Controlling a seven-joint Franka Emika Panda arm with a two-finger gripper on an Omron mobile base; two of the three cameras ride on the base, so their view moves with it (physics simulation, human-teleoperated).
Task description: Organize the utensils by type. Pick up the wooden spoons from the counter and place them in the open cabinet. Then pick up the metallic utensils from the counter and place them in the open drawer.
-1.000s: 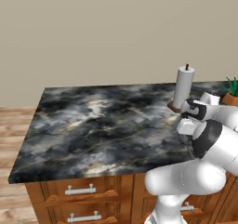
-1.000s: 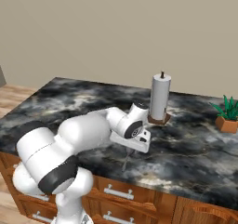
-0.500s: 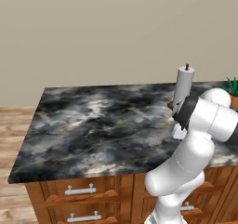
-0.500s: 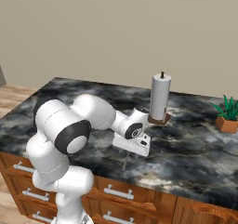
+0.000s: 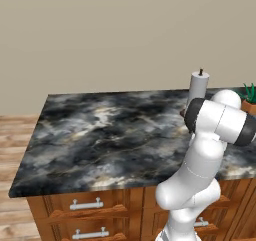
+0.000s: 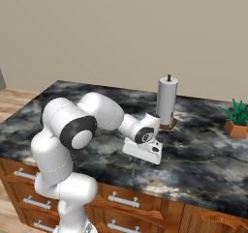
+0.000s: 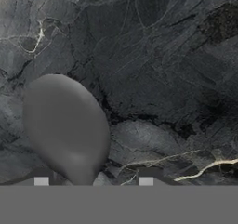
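A dull grey metal spoon (image 7: 65, 125) lies on the black marble counter (image 7: 162, 56), its oval bowl close up in the hand view. Its thin neck runs down between the two light grey fingertips (image 7: 41, 180) of my gripper (image 7: 93, 180). The tips stand apart, with a gap on each side of the neck. In the right base view the gripper (image 6: 140, 159) points straight down, low over the counter (image 6: 203, 154) near its front edge. A thin grey sliver (image 6: 133, 171) shows just below the hand.
A paper-towel roll (image 6: 167, 101) on a wooden base stands right behind the hand, also the roll (image 5: 198, 87) past the arm. A small potted plant (image 6: 236, 121) sits at the far right. Shut drawers with silver handles (image 6: 121, 199) front the counter.
The arm's elbow and upper links have swung up and over while the hand stayed low at the same spot on the counter.
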